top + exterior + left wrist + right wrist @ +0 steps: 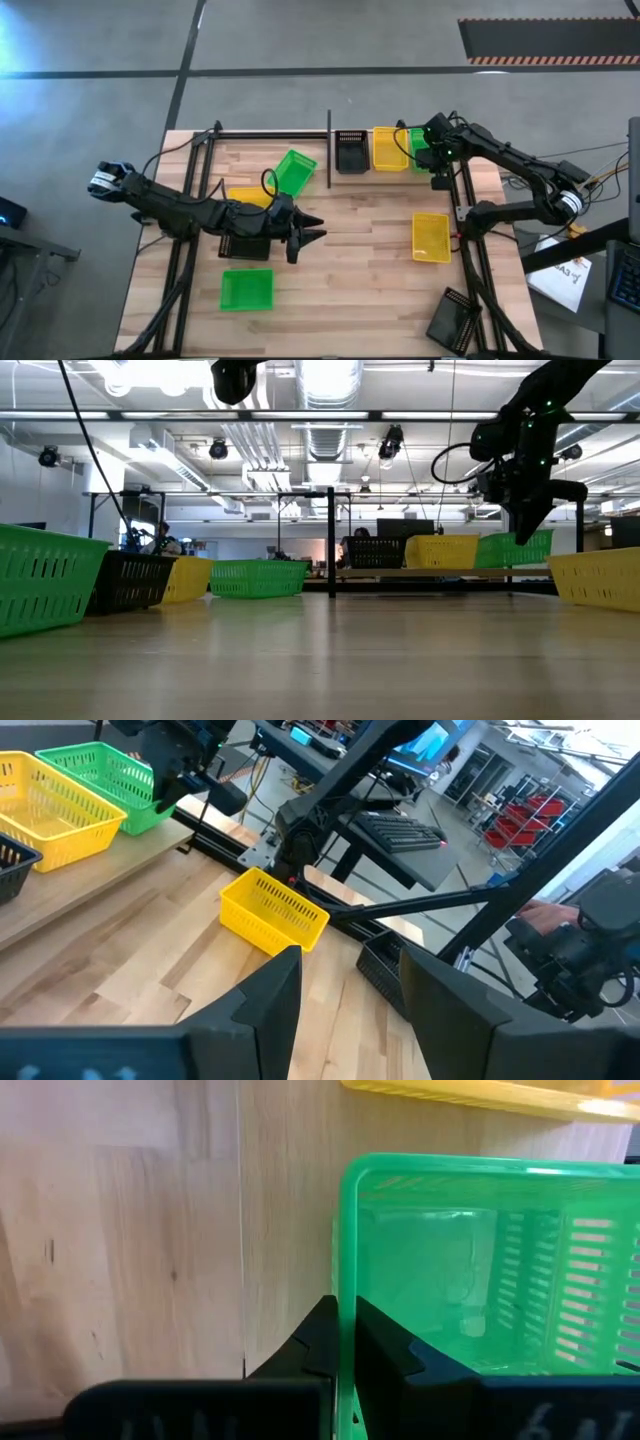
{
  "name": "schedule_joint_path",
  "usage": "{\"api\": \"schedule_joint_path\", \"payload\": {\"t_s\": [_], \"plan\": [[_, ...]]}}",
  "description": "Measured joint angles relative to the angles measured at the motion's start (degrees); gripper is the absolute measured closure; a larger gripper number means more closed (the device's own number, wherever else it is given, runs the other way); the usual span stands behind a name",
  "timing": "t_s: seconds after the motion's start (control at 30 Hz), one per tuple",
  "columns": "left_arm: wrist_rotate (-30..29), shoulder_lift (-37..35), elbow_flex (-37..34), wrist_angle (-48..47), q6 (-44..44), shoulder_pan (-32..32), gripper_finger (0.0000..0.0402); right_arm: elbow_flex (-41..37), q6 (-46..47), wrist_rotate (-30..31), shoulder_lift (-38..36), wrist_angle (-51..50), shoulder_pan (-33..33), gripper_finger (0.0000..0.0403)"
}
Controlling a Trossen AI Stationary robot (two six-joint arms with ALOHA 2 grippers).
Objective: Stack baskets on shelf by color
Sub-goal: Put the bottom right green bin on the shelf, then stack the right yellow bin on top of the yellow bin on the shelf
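The shelf (pixel 270 137) runs along the table's far edge. On it stand a black basket (pixel 350 151), a yellow basket (pixel 387 148) and a green basket (pixel 418 148), side by side, also seen in the low view as the green basket (pixel 515 548). My right gripper (pixel 430 152) is over the green one and shut on it. My left gripper (pixel 313 232) hovers open and empty near the table's middle. Loose on the table are a tilted green basket (pixel 293 172), a yellow (pixel 246 197), a black (pixel 245 246), a green (pixel 246 289) and a yellow basket (pixel 431 237). My right gripper (pixel 345 1315) pinches the green basket's side wall at its rim (pixel 346 1270), one finger (pixel 385 1345) inside the basket and one (pixel 315 1340) outside. The fingers come from above, pointing down. The basket sits upright at shelf level beside the yellow one; whether its bottom touches the board cannot be told.
A black basket (pixel 455 320) lies at the table's near right corner, by the right arm's frame. A black upright post (pixel 329 150) stands at the shelf's left end. Bare wood lies between the left gripper and the right yellow basket (pixel 272 910).
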Motion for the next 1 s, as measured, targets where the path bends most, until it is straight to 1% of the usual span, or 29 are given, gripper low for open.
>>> {"api": "schedule_joint_path", "payload": {"t_s": [0.13,0.27,0.4,0.47,0.57,0.63,0.7,0.8,0.83,0.9,1.0], "plan": [[0.0,0.0,0.02,0.02,-0.02,0.0,0.0246,-0.02,0.0,0.35,-0.02,-0.04,0.0,0.036],[0.0,0.0,0.17,0.02,-0.02,0.0,0.0246,0.0,0.14,0.39,-0.06,-0.46,0.0,0.031],[0.0,0.0,0.22,0.02,-0.02,0.0,0.0246,1.73,3.72,2.16,-0.69,-5.32,0.14,0.0271],[0.0,0.0,0.22,0.01,-0.02,0.0,0.0246,3.42,7.95,3.0,-1.28,-8.96,0.3,0.0261],[0.01,0.0,0.22,0.0,0.1,0.12,0.0246,5.71,20.06,3.82,-2.89,-10.88,1.74,0.0259],[0.02,0.0,0.22,0.0,0.26,0.44,0.0246,6.84,27.95,2.46,-4.59,-11.79,3.69,0.0262],[0.0,0.0,0.22,0.0,0.33,1.03,0.0246,7.32,34.13,0.53,-6.71,-12.65,6.78,0.0266],[-0.09,0.0,0.14,0.0,0.48,2.3,0.0246,7.13,44.05,-1.16,-11.14,-13.19,13.48,0.0271],[-0.09,0.0,0.11,-0.01,0.48,2.73,0.0246,6.98,46.54,-1.2,-12.86,-13.45,16.29,0.0273],[-0.11,0.0,0.11,-0.02,0.49,3.61,0.0246,6.89,48.66,-1.2,-16.18,-13.83,22.58,0.0275],[-0.15,0.04,0.11,0.0,0.51,4.56,0.0246,7.65,54.22,-1.08,-18.83,-13.6,33.08,0.0278]]}}
